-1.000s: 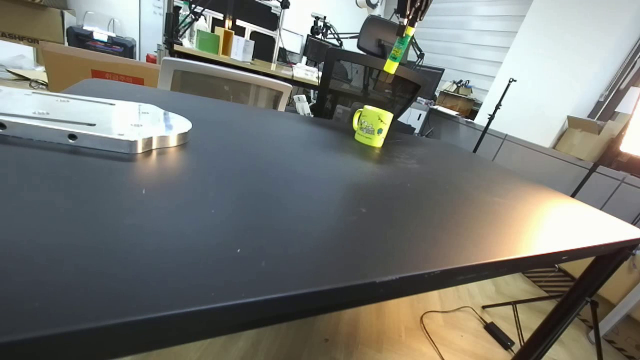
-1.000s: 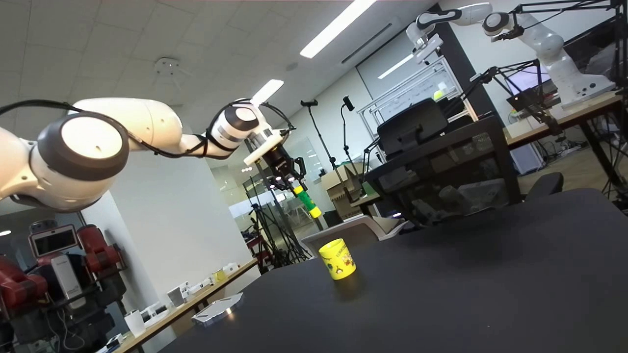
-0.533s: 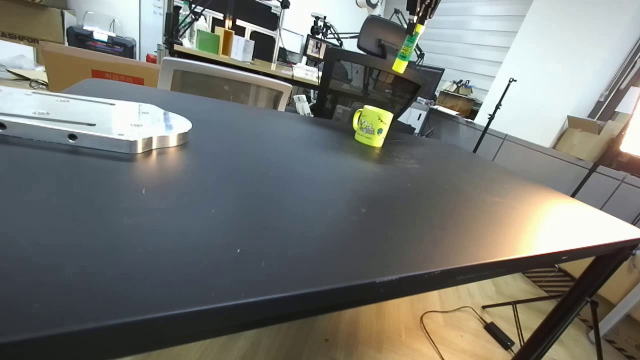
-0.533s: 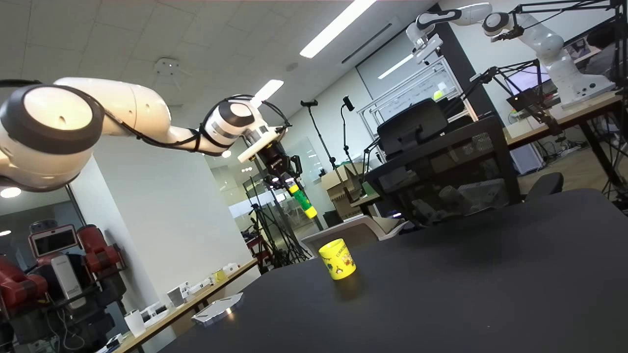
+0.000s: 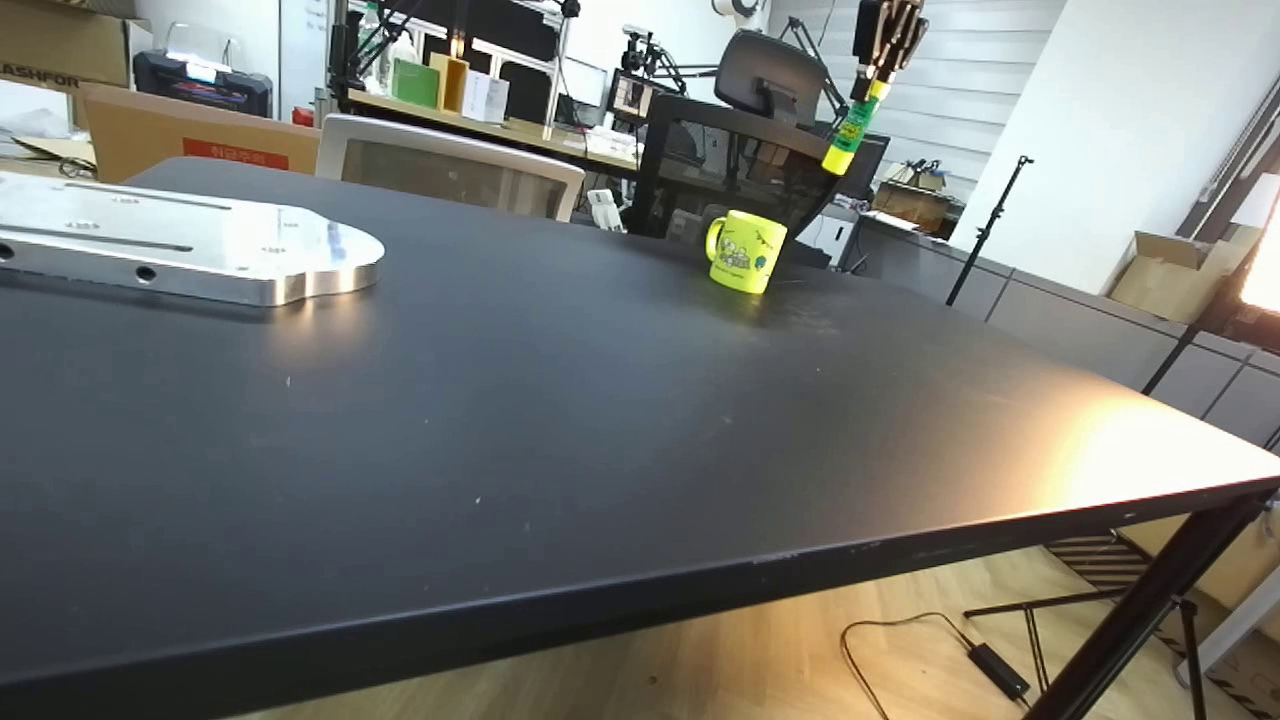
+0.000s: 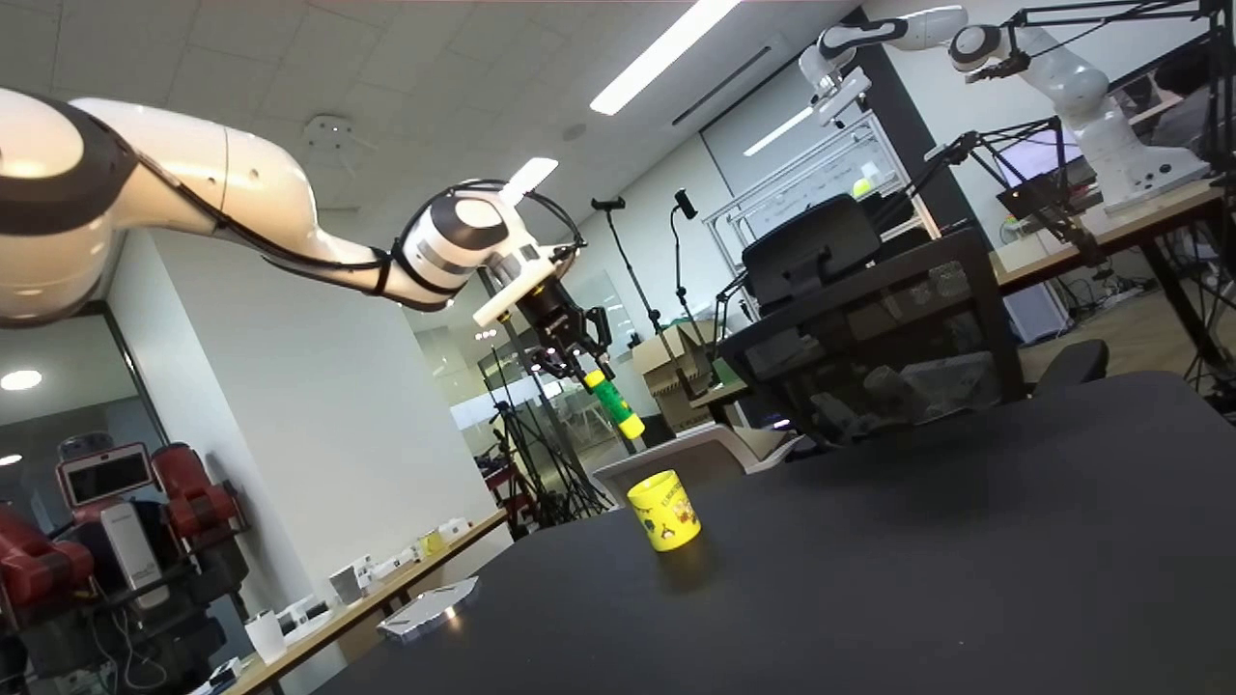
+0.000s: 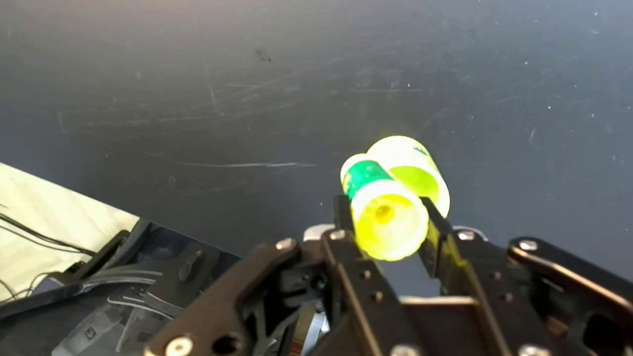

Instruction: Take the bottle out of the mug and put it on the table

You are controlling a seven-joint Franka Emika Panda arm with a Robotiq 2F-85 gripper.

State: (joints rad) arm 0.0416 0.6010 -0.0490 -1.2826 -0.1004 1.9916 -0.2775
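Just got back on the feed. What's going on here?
The gripper holds the bottle by its upper end, in the air above the table. The mug stands upright on the table, apart from the bottle. So the bottle is out of the mug but not yet set down.

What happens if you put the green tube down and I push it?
On its side, the green tube would probably roll, because it's round. Standing up, it might tip, being long and thin. It seems stiff, sticking out straight from the gripper.
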